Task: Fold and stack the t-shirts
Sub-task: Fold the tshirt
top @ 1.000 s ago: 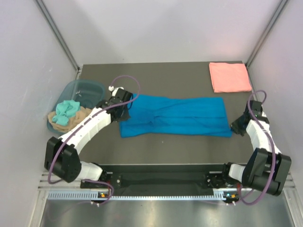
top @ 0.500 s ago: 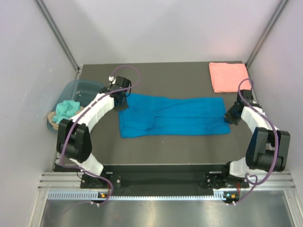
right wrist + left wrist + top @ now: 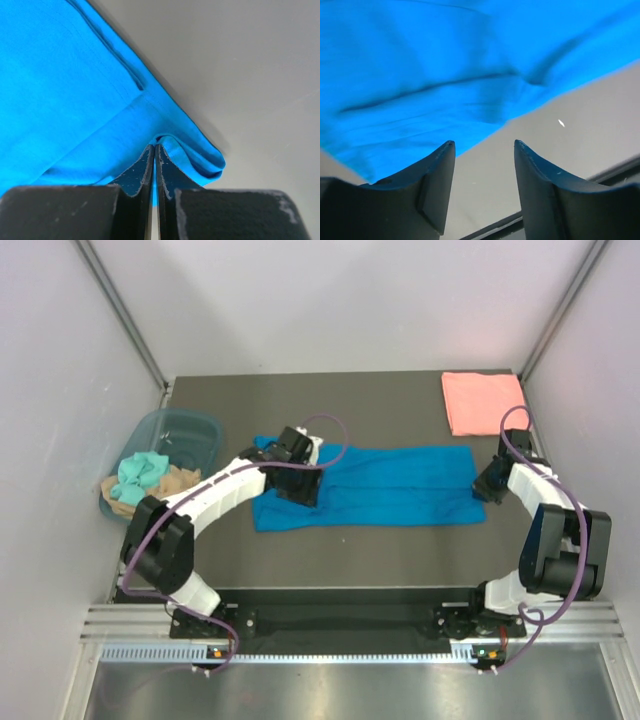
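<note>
The bright blue t-shirt (image 3: pixel 400 486) lies as a long folded strip across the middle of the table. My left gripper (image 3: pixel 300 486) hovers over its left part. In the left wrist view that gripper (image 3: pixel 484 145) stands open with nothing between its fingers, and the blue t-shirt (image 3: pixel 435 65) covers the upper left of the view beyond them. My right gripper (image 3: pixel 484 483) is at the strip's right end. The right wrist view shows this gripper (image 3: pixel 154 148) shut on a raised fold of the blue t-shirt (image 3: pixel 65 100). The salmon pink t-shirt (image 3: pixel 485 402) lies folded at the back right corner.
A translucent blue-grey tub (image 3: pixel 192 428) stands at the table's left edge, with teal cloth (image 3: pixel 140 474) and tan cloth (image 3: pixel 172 482) piled at its near side. White walls with metal rails close in the back and both sides.
My left gripper has let go of the blue t-shirt's far left corner, opened, and swung right and nearer over the cloth. My right gripper moved up to the shirt's right end and stayed there.
</note>
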### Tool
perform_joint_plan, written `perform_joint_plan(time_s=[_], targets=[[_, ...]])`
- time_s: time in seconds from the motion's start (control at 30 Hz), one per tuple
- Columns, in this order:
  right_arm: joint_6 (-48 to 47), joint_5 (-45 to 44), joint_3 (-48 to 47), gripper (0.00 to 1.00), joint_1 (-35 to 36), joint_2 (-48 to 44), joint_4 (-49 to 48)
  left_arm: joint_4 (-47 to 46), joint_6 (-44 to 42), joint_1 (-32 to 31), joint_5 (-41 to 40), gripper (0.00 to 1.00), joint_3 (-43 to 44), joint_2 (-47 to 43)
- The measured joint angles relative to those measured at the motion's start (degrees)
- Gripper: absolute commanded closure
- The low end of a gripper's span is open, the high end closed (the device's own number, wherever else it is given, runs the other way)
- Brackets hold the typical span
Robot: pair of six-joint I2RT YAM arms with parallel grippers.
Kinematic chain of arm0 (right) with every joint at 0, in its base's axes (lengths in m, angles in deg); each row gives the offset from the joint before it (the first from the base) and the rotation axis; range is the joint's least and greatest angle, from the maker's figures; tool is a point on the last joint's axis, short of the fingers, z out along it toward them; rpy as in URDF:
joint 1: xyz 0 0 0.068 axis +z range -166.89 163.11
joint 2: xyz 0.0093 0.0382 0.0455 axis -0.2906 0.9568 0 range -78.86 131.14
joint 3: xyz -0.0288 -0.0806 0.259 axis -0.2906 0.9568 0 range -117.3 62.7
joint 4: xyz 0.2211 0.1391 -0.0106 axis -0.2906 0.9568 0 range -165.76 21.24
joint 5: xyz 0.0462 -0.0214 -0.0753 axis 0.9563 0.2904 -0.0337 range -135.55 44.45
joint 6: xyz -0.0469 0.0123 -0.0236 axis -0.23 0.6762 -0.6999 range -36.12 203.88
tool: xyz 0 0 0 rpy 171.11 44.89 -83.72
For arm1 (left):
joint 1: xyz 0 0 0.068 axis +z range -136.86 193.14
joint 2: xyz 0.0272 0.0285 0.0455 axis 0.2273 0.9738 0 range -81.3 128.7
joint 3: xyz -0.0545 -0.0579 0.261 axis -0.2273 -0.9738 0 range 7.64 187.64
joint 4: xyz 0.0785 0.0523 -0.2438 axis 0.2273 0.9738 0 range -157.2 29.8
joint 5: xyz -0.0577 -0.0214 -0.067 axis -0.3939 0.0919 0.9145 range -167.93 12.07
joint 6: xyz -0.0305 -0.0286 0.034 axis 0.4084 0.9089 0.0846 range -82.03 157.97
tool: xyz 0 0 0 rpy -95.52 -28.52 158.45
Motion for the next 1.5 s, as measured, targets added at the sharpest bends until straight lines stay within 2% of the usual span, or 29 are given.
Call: perform_joint_plan(time_s=[0.17, 0.57, 0.7, 0.73, 0.8, 0.83, 0.93, 1.5], targets=[[-0.1, 0.1, 0.0, 1.0, 0.0, -0.2, -0.2, -1.8, -3.7, -6.0, -0.5, 0.37, -0.4, 0.2], [-0.1, 1.4, 0.0, 1.0, 0.0, -0.2, -1.0, -4.2, -7.9, -9.1, -8.0, 0.35, -0.4, 5.8], [-0.1, 1.7, 0.0, 1.0, 0.0, -0.4, -1.0, -4.5, -8.8, -9.9, -10.2, 0.45, -0.4, 8.0], [-0.1, 1.8, 0.0, 1.0, 0.0, -0.4, -1.0, -4.6, -8.9, -9.9, -10.9, 0.56, -0.4, 8.4], [-0.1, 1.8, 0.0, 1.0, 0.0, -0.4, -1.0, -4.6, -9.0, -9.9, -12.1, 0.68, -0.4, 8.8], [-0.1, 1.8, 0.0, 1.0, 0.0, -0.4, -1.1, -4.6, -9.1, -9.8, -12.5, 0.8, -0.4, 8.9], [-0.1, 1.8, 0.0, 1.0, 0.0, -0.4, -1.1, -4.3, -9.5, -9.7, -13.4, 1.0, -0.1, 9.4], [-0.2, -1.8, 0.1, 1.0, 0.0, -1.2, -0.5, 3.9, -8.6, -9.7, -23.1, 1.0, 6.7, 11.2]])
